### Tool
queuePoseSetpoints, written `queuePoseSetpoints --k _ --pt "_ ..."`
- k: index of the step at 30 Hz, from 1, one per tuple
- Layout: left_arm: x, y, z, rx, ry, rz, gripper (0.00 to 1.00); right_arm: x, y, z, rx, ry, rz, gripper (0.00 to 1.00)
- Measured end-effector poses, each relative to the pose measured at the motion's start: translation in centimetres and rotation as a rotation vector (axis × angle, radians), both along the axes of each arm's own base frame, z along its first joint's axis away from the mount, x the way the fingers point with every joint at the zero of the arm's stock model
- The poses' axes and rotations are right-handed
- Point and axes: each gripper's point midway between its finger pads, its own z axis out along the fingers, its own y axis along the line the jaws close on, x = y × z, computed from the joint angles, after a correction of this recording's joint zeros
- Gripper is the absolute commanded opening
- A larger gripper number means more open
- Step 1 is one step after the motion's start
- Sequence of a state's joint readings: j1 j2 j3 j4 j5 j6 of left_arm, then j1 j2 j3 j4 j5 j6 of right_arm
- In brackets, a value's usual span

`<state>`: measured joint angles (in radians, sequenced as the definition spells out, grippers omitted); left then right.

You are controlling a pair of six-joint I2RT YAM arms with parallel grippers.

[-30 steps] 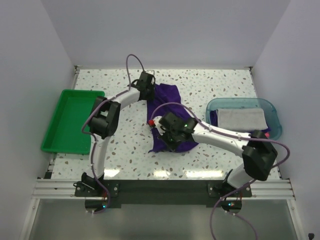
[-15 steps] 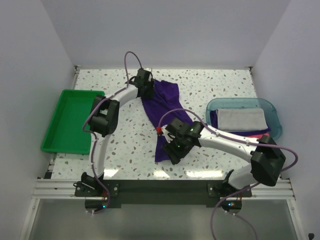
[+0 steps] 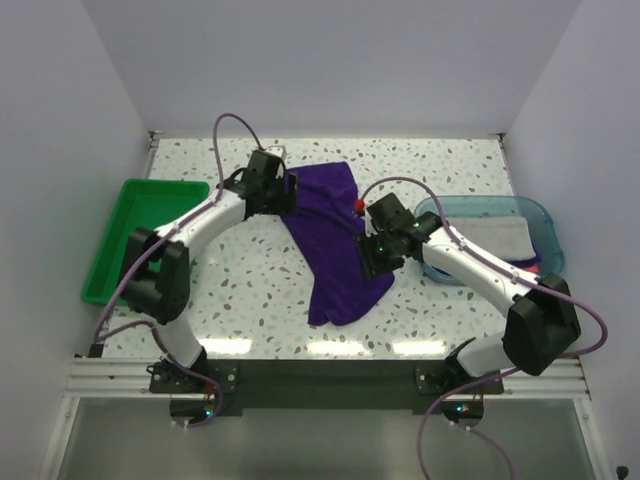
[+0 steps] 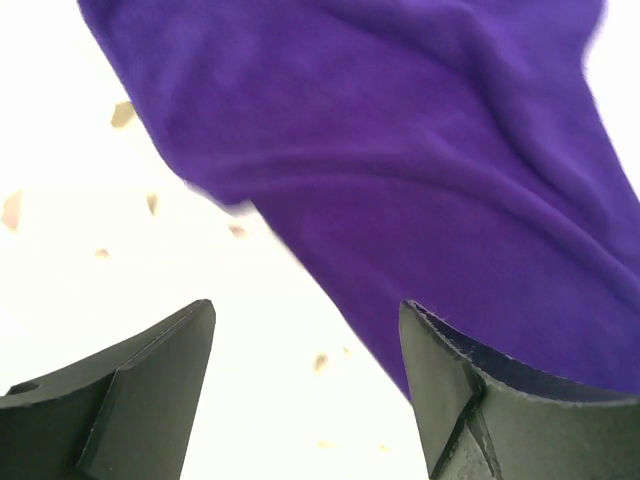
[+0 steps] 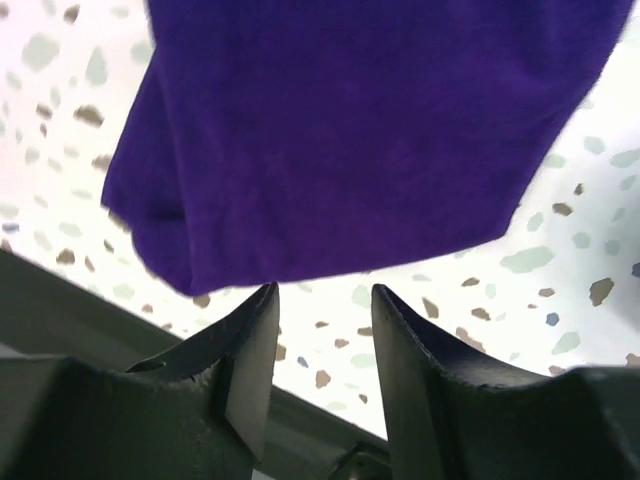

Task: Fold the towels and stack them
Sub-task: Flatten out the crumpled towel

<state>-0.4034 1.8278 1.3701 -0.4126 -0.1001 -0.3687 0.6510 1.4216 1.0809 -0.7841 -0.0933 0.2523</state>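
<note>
Left pincer (image 4: 305, 320) spread wide; right pincer (image 5: 322, 295) narrowly parted, neither gripping

Enclosure: white speckled tabletop (image 3: 250, 290) bounded by 3 plain pale walls: back wall (image 3: 330, 70), left wall (image 3: 60, 150), right wall (image 3: 590, 120). Aluminium rail (image 3: 110, 378) along near edge. Bright, even light.

Purple towel (image 3: 335, 245) went from bunched to laid out long; my left gripper (image 4: 305, 335) parted wide and let go, my right gripper (image 5: 323, 300) released too and swung right.
</note>
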Motion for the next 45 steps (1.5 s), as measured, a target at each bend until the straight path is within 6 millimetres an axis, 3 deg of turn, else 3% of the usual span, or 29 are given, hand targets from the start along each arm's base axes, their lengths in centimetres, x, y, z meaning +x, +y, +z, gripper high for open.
queuePoseSetpoints --k 3,5,9,15,18,26,28,31,36,42,45 --pt "-3.9 -1.0 2.6 -0.054 -0.033 -0.03 0.79 1.5 -0.4 -0.7 0.005 0.005 -0.058 0.44" --pt "-6.4 -1.7 3.0 -0.082 -0.029 -0.056 0.76 2.0 -0.2 -1.7 0.004 0.019 -0.076 0.44" --pt "-10.9 -3.4 0.5 -0.087 0.055 -0.114 0.71 2.5 -0.2 -3.8 -0.006 0.052 -0.116 0.42" --pt "-17.4 -7.5 -4.0 -0.03 0.196 -0.253 0.55 2.7 -0.5 -5.5 -0.017 0.07 -0.149 0.4" --pt "-19.2 -9.0 -5.3 -0.004 0.232 -0.301 0.42 3.1 -0.3 -5.7 -0.012 0.064 -0.152 0.36" --pt "-21.7 -11.6 -7.2 0.055 0.278 -0.393 0.4 3.3 -0.1 -6.1 -0.001 0.056 -0.161 0.32" --pt "-22.3 -12.0 -7.7 0.074 0.292 -0.411 0.35 3.4 -0.1 -6.3 0.0 0.058 -0.164 0.32" --pt "-22.8 -11.8 -8.1 0.114 0.308 -0.412 0.26 3.3 -0.1 -6.9 -0.002 0.066 -0.173 0.31" --pt "-23.4 -9.8 -8.4 0.161 0.326 -0.331 0.24 1.6 -1.4 -8.7 -0.032 0.12 -0.205 0.31" --pt "-26.9 -3.3 -8.4 0.215 0.43 -0.185 0.25 0.4 -2.3 -8.9 -0.044 0.151 -0.243 0.33" --pt "-29.1 -0.9 -8.3 0.222 0.486 -0.131 0.27 -1.3 -3.3 -8.7 -0.063 0.184 -0.253 0.34"
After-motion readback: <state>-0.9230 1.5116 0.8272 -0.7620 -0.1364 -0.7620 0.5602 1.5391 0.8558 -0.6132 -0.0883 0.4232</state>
